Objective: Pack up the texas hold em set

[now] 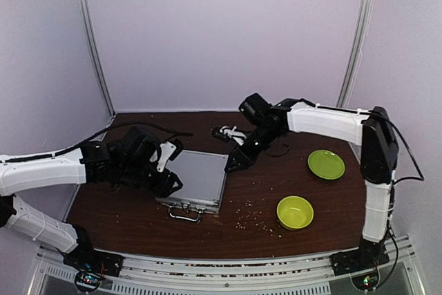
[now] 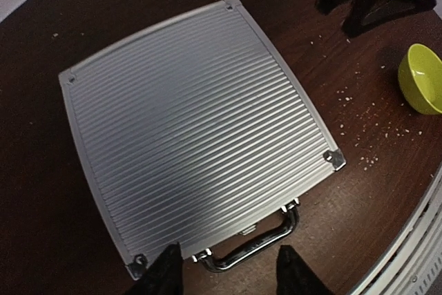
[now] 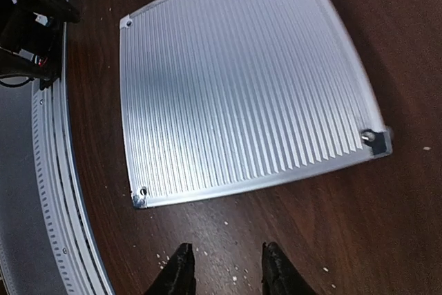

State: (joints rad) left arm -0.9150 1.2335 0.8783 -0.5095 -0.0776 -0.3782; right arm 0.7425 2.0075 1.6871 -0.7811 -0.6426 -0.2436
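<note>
The silver ribbed aluminium case [image 1: 199,179] lies shut and flat on the brown table, its metal handle [image 1: 184,213] toward the near edge. It fills the left wrist view [image 2: 193,136], with the handle [image 2: 255,246] at the bottom. My left gripper [image 1: 169,170] is open and empty above the case's left side, its fingertips [image 2: 164,274] straddling the handle end. My right gripper [image 1: 233,164] is open and empty, just off the case's right edge [image 3: 242,81], over bare table. No chips, buttons or card decks show.
A lime-green bowl [image 1: 295,211] sits at the near right and a lime-green plate [image 1: 326,164] behind it. Small crumbs [image 1: 252,217] are scattered on the table between case and bowl.
</note>
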